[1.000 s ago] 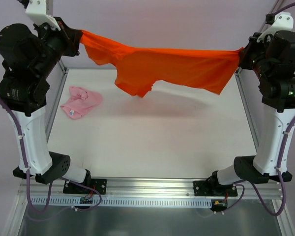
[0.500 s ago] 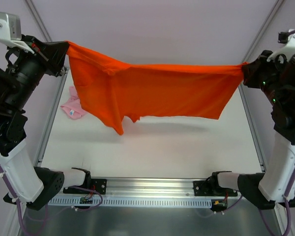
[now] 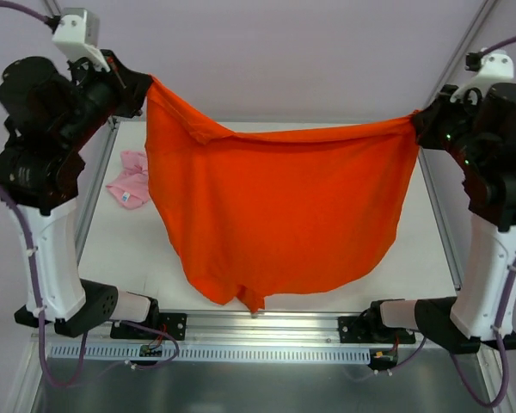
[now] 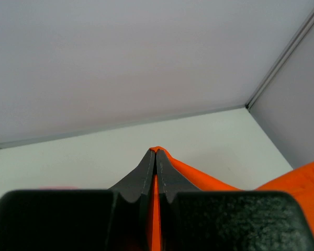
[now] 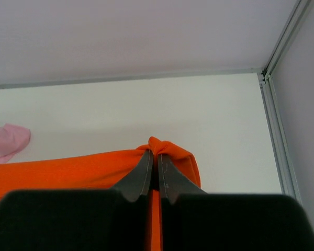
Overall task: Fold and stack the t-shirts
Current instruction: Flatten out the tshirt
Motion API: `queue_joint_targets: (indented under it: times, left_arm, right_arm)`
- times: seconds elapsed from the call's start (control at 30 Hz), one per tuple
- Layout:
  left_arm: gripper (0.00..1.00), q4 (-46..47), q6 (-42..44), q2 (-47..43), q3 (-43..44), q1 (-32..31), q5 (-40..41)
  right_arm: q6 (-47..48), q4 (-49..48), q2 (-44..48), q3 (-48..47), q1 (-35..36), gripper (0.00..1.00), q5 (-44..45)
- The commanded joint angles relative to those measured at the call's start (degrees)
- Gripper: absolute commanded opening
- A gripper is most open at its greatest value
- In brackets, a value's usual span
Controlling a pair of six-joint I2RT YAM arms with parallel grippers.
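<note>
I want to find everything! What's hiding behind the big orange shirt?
The pink shirt peeks out beside the orange shirt, on the white table. The table's middle is covered.

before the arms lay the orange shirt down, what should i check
1. Left tool shut on a corner of the orange t-shirt: ok.
2. Right tool shut on the opposite corner: ok.
3. Shirt hanging spread between both tools: ok.
4. Lower edge even: not ok, it sags to an uneven point.
5. Pink t-shirt out of the landing zone on the table: cannot tell, partly hidden behind the orange one.
</note>
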State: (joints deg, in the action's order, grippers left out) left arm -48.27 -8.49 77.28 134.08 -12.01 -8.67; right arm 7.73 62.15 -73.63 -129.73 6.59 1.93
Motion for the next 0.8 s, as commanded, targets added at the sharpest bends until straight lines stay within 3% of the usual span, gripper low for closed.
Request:
queue_joint_targets:
  times: [0.0,0.23,0.4,0.57,0.77]
  left_arm:
    - [0.00,3.7,1.1,2.5,-0.2,0.0,2.1]
    - [0.00,3.6,4.4,12.9,0.4,0.0,2.8]
    - [0.00,5.5,4.7,23.2,9.0,3.2,1.8]
    - [0.00,11.4,4.8,28.0,14.4,7.4,0.7]
    - [0.00,19.7,7.3,22.1,15.7,8.4,-1.9]
  right_arm:
    - [1.7,-4.9,-3.7,1.7,0.7,0.01,0.7]
    - [3.4,-9.1,-13.8,2.9,1.8,0.01,1.5]
    - [3.9,-8.5,-26.1,-11.3,1.9,0.01,2.0]
    - [3.0,-12.3,-36.5,-21.5,2.1,0.01,1.8]
    - [5.5,-25.2,-27.7,-17.8,3.2,0.01,4.3]
